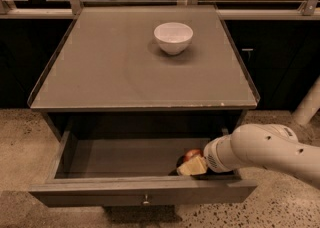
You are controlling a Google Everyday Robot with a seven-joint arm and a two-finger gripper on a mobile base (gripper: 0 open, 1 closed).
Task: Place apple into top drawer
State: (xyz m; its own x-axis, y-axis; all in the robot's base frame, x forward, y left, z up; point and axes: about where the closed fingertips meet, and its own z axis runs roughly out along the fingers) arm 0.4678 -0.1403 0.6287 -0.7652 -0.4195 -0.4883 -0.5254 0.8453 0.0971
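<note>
We see the wide, shallow dark grey-brown top drawer [100, 191] pulled fully open under the flat grey tabletop [115, 72], so its inside can be reached from above. The white jointed robot arm [265, 149] comes in from the right and dips over the drawer's right end. The pale yellowish gripper [191, 165] sits down inside the drawer at its front right corner. The round red-orange apple [192, 154] is right against it, low in the drawer and partly hidden behind it.

The gripper is open and has let go of the apple. We judge the apple is at or near its drop spot. The white round ceramic bowl [173, 37] stands on the tabletop, well apart and not involved. The small metal knob [146, 202] is at the centre of the front panel. No brands, labels or writing can be read.
</note>
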